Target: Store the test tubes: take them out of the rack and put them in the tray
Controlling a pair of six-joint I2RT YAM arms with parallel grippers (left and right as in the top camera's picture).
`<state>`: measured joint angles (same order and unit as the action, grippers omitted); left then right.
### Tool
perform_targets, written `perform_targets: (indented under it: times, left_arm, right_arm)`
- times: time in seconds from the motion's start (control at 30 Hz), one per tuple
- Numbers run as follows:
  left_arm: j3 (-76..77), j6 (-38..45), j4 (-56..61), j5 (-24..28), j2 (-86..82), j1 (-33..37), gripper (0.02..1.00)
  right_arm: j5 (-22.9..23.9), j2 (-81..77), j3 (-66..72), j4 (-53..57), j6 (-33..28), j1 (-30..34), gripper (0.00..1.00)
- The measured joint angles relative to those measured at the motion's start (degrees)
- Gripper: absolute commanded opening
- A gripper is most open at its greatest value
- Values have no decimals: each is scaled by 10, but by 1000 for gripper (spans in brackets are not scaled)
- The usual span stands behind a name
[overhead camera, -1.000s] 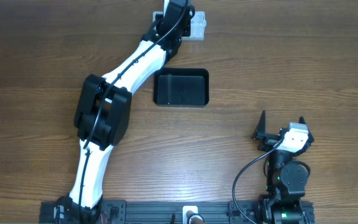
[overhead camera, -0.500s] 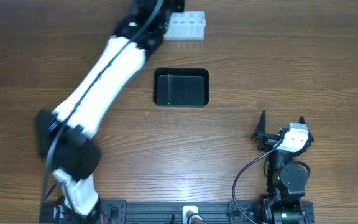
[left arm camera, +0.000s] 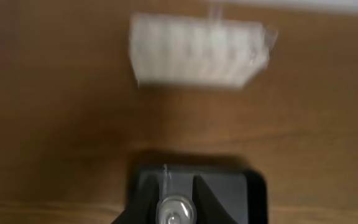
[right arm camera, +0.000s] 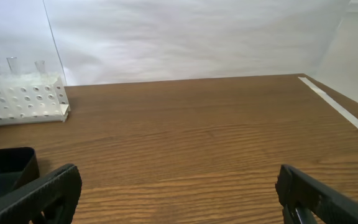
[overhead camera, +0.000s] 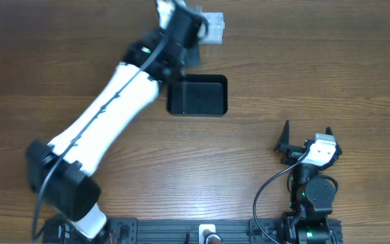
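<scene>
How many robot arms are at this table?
2. The left arm stretches up to the white rack and black tray; the right arm sits folded near the bottom edge.

Bright, even light falls on the table [overhead camera: 330,61]. The rack [left arm camera: 197,53] casts a soft shadow on the wood

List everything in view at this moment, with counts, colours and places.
rack: one, white, far edge of the table, beyond the tray.
test tubes: two seen, clear, upright in the rack.
tray: one, black, mid-table.
clear rounded thing: one, above the tray, too blurred to name.
table: one, brown wood.
backdrop: one, white, behind the table.
left arm: one, white and black, stretched out to the rack and tray.
right claw: one, black, open, near its base at the table's right.
</scene>
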<state>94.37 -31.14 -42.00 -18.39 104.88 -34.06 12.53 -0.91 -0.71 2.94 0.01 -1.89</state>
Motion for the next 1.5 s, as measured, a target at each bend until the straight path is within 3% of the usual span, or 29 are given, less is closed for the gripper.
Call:
perform_targets:
  times: [0.9,1.0,1.2,1.5]
  left_arm:
    - [-43,-15,49,24,127,-5,91]
    - [-43,-15,49,26,128,-5,159]
    - [-43,-17,48,25,128,-5,402]
    - [-49,15,54,-17,66,-2,562]
  right_arm:
    - [0,0,0,0,0,0,991]
    - [0,0,0,0,0,0,993]
    - [0,0,0,0,0,0,993]
    - [0,0,0,0,0,0,993]
